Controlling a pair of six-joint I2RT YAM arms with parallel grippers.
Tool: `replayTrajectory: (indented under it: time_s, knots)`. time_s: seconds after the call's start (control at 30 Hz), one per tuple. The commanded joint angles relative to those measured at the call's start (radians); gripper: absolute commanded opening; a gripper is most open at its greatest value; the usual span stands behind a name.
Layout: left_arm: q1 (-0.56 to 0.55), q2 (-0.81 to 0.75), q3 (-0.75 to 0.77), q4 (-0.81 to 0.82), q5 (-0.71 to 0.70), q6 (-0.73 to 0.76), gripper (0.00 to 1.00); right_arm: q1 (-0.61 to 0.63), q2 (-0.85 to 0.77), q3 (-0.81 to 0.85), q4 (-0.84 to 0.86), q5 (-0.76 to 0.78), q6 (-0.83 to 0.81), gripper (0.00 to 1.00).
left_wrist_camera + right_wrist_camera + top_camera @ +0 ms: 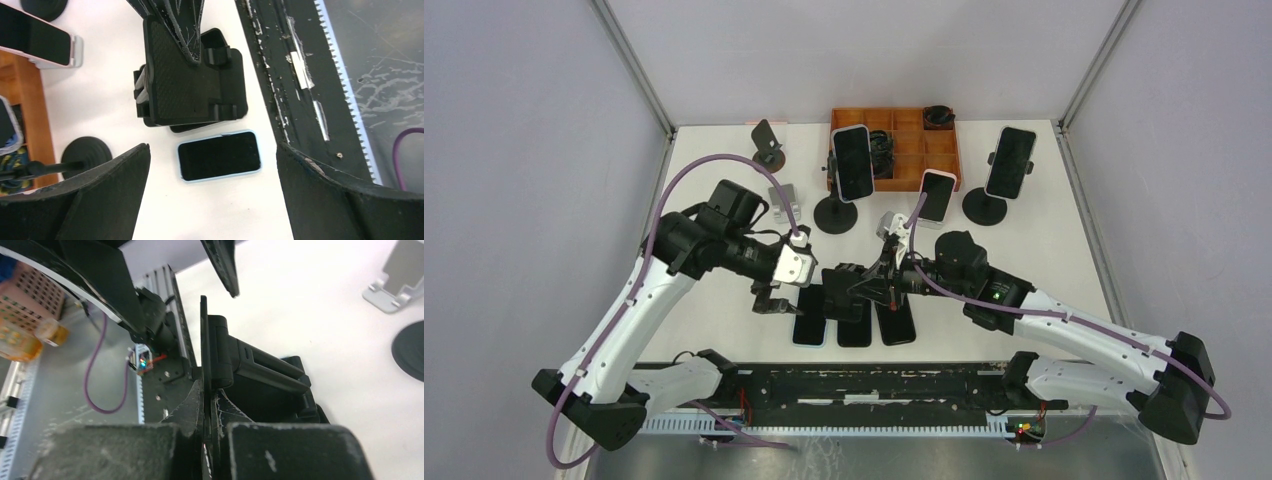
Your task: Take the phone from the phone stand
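Seemingly the lifting-out step is finished: the phone (220, 156) lies flat on the table (100, 107), below and between the left gripper's (776, 300) wide jaws. The right gripper's (207, 395) jaws pinch the stand (185, 85) by its back plate. The next move probably calls for the left gripper to close on the stand as the right one lets go.

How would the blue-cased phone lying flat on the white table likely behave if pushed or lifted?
The flat, blue-cased black phone looks rigid, so it probably won't bend. Lying flat on the smooth white table, it would likely slide rather than roll or tip.
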Motion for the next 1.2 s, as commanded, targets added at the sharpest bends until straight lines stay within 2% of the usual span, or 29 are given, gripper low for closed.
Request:
replayTrajectory:
  time_s: [0.0, 0.13, 0.3, 0.47, 0.53, 0.63, 0.73, 0.87, 0.9, 0.93, 0.97, 1.03, 1.1, 1.17]
  knots:
    - [-0.004, 0.028, 0.046, -0.054, 0.059, 0.021, 0.96, 0.001, 0.005, 0.050, -0.027, 0.022, -0.093, 0.00]
    - [-0.004, 0.031, 0.013, 0.103, 0.049, -0.158, 0.87, 0.004, 0.029, 0.066, -0.010, -0.003, -0.099, 0.00]
    - [-0.004, 0.044, 0.005, 0.167, 0.085, -0.291, 0.84, 0.011, 0.050, 0.086, -0.011, -0.001, -0.109, 0.00]
    - [-0.004, 0.068, -0.022, 0.160, 0.075, -0.326, 0.78, 0.015, 0.066, 0.102, 0.016, -0.005, -0.107, 0.00]
    - [-0.004, 0.078, -0.028, 0.140, 0.071, -0.319, 0.73, 0.016, 0.074, 0.110, 0.024, -0.007, -0.106, 0.00]
    - [-0.005, 0.098, -0.022, 0.131, 0.068, -0.322, 0.57, 0.020, 0.092, 0.122, 0.030, -0.016, -0.107, 0.00]
    - [-0.005, 0.110, -0.011, 0.132, 0.067, -0.324, 0.37, 0.024, 0.106, 0.124, 0.032, -0.022, -0.109, 0.00]
    - [-0.004, 0.115, -0.011, 0.132, 0.056, -0.316, 0.05, 0.025, 0.119, 0.113, 0.037, -0.027, -0.109, 0.00]
    - [-0.004, 0.115, -0.015, 0.132, 0.052, -0.314, 0.03, 0.026, 0.122, 0.109, 0.037, -0.024, -0.107, 0.03]
    - [-0.005, 0.116, -0.020, 0.134, 0.045, -0.313, 0.02, 0.026, 0.125, 0.104, 0.033, -0.019, -0.107, 0.11]
    - [-0.004, 0.115, -0.033, 0.135, 0.038, -0.310, 0.02, 0.025, 0.127, 0.101, 0.027, -0.003, -0.104, 0.27]
    - [-0.004, 0.117, -0.049, 0.135, 0.010, -0.308, 0.02, 0.023, 0.123, 0.100, -0.003, 0.050, -0.100, 0.44]
    - [0.000, 0.126, -0.062, 0.133, -0.014, -0.315, 0.02, 0.015, 0.107, 0.093, -0.035, 0.106, -0.099, 0.58]
    - [0.017, 0.144, -0.064, 0.125, -0.037, -0.318, 0.02, -0.006, 0.077, 0.067, -0.053, 0.146, -0.085, 0.68]
